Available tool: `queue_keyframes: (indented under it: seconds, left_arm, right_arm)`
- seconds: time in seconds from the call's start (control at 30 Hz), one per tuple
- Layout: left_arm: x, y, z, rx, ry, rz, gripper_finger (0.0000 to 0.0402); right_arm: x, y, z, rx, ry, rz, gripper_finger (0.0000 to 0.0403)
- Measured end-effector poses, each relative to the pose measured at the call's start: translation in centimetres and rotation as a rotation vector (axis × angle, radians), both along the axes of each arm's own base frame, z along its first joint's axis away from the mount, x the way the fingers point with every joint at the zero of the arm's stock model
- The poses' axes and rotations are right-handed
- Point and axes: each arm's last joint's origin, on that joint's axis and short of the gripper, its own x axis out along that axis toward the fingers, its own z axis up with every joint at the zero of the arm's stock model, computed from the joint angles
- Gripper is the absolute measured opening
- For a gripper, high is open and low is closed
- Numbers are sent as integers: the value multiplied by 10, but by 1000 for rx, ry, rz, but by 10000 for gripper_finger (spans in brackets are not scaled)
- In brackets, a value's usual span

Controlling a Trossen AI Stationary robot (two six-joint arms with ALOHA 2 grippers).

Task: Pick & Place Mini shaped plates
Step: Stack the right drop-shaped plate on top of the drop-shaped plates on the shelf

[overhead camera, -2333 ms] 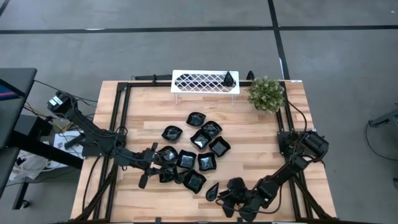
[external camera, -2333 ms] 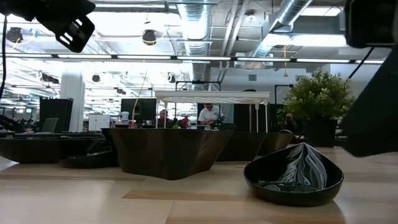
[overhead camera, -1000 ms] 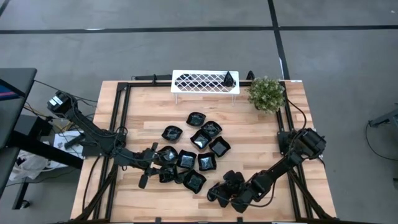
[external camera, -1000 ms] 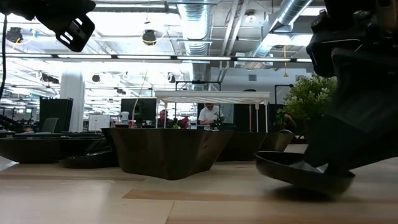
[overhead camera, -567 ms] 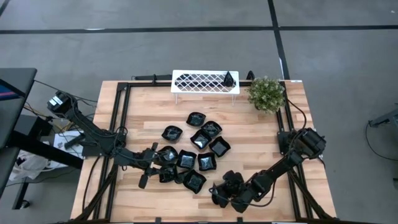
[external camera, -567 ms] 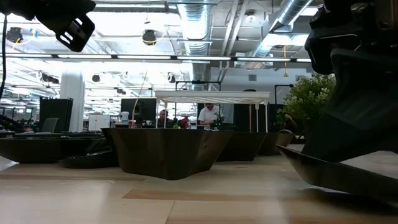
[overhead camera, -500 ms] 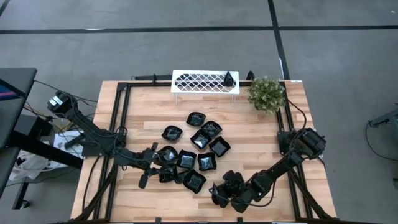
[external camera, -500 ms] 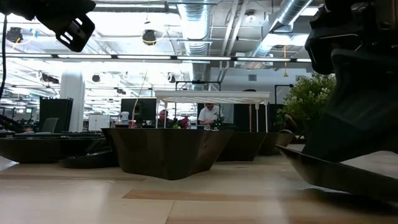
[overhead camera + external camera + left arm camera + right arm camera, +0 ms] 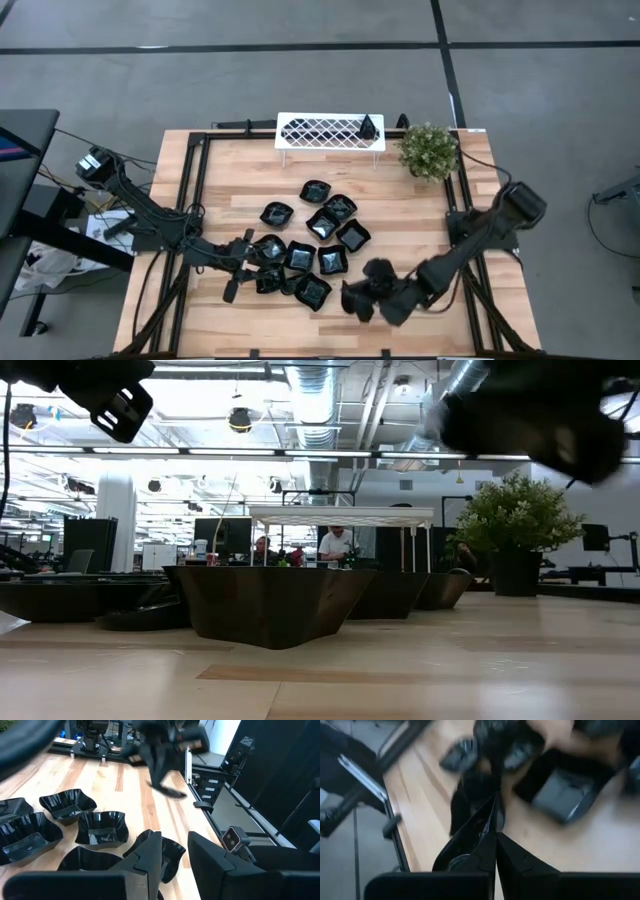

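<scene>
High view shows you a pale wooden table on a grey floor, with the mini shaped plates clustered at its middle. A white lattice tray and a green plant sit along the far edge. Your right claw is near the near edge, fingers pressed together, pinching a dark plate. Your left claw rests at the cluster's left, fingers spread. Low view looks into a bright office with people seated far behind.
</scene>
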Motion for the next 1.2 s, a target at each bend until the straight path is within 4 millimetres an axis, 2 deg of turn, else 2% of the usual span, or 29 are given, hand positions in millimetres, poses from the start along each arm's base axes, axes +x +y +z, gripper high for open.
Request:
queue_keyframes:
  seconds: [0.13,0.3,0.53,0.6,0.7,0.9,1.03,1.2]
  left_arm:
    - [1,1,0,-1,-3,8,97]
    - [1,0,2,-33,-14,15,97]
    - [2,0,4,-56,-31,17,97]
    - [3,-1,8,-110,-54,40,97]
    - [5,-2,16,-217,-111,64,97]
    - [7,0,17,-181,-137,82,97]
    - [9,4,16,-172,-133,98,97]
    - [14,13,16,-75,-150,118,97]
  right_arm:
    - [0,-34,33,-66,-44,-17,0]
    - [-1,-87,69,-164,-97,-74,0]
    - [-19,-176,102,-256,-94,-211,0]
    - [-25,-202,109,-282,-92,-262,0]
    - [-36,-241,115,-321,-83,-326,0]
    - [-57,-312,114,-342,-63,-352,0]
    - [-69,-343,105,-321,-29,-346,0]
    - [-67,-367,92,-307,-3,-352,0]
